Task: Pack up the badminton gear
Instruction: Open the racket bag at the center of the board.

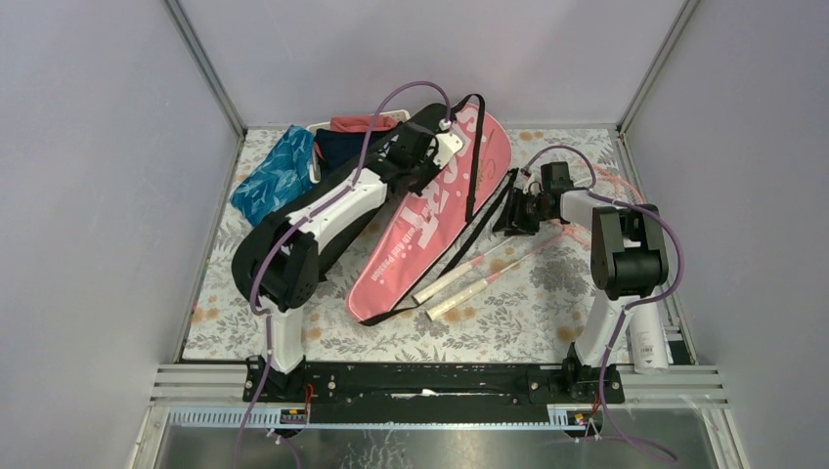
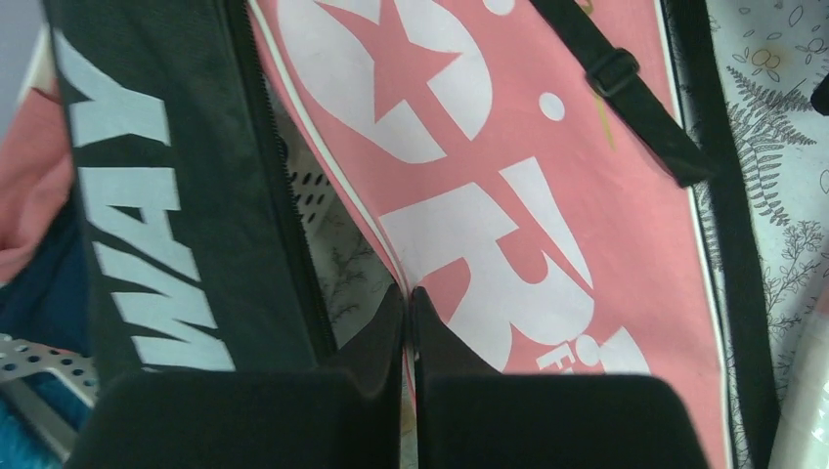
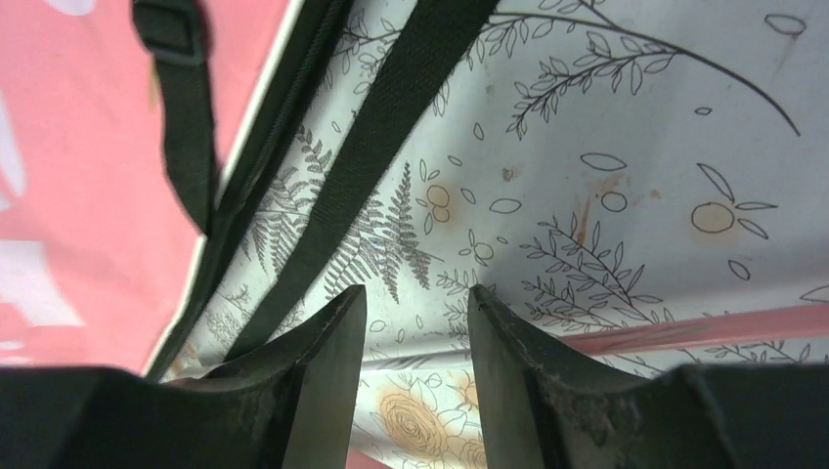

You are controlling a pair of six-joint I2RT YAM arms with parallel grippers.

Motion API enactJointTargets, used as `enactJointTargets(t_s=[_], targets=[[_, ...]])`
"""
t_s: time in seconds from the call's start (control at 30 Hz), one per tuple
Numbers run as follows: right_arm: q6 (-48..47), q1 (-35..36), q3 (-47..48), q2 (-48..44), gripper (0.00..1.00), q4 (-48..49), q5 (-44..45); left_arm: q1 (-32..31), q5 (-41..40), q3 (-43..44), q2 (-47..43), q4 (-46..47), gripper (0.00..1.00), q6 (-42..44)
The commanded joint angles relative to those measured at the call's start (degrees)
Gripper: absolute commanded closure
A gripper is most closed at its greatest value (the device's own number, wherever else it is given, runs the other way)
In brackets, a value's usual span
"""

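Note:
The pink "SPORT" bag (image 1: 430, 215) lies across the middle of the table. The black "CROSSWAY" bag (image 2: 166, 195) lies beside it on the left, under my left arm. My left gripper (image 2: 407, 291) is shut on the pink bag's (image 2: 547, 225) white-piped edge. Two rackets with white handles (image 1: 459, 285) lie on the cloth right of the pink bag, and their shafts (image 3: 704, 327) run toward my right arm. My right gripper (image 3: 415, 291) is open just above the tablecloth with nothing between its fingers, next to the bag's black strap (image 3: 391, 147). The white shuttlecock tube (image 1: 647, 342) lies by my right arm's base.
A white slatted basket (image 1: 318, 132) with navy and red clothes stands at the back left, and a blue patterned cloth (image 1: 274, 176) lies beside it. The floral tablecloth (image 1: 528, 313) covers the table. Grey walls enclose it on three sides.

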Motion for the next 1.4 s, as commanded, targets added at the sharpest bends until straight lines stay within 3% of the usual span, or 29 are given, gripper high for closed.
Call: enactJointTargets(t_s=[0.0,0.23,0.4,0.53,0.77,1.03,1.3,1.37], targets=[[-3.9,0.4,0.6,-2.1,0.49,-5.6,2.7,0.2,-1.0,1.3,-4.9,2.3,1.0,5.1],[-3.2,0.4,2.0,-4.0,0.36,-2.0,-7.9,0.3,7.4,-1.9,-10.2,0.8,1.0,3.1],[2.4,0.4,-0.5,-5.8,0.16,5.6,-16.2,0.3,17.7,-3.0,-12.5,0.0,1.0,-3.6],[8.1,0.3,-2.9,-6.7,0.09,12.1,-21.0,0.3,20.7,-4.9,-12.9,2.3,1.0,-11.5],[9.7,-0.3,-5.3,-7.0,0.07,14.4,-20.3,1.7,18.8,-7.7,-14.0,6.9,1.0,-19.9],[10.1,-1.2,-5.7,-9.7,0.07,15.9,-17.4,11.3,18.4,-13.0,-18.5,13.6,1.0,-25.6],[9.6,-1.3,-3.9,-8.4,0.07,14.7,-16.8,15.2,15.2,-23.6,-21.4,19.0,1.0,-19.6],[9.3,-1.3,-3.9,-8.1,0.08,14.4,-16.6,15.2,15.4,-24.7,-19.8,19.1,0.96,-17.6]])
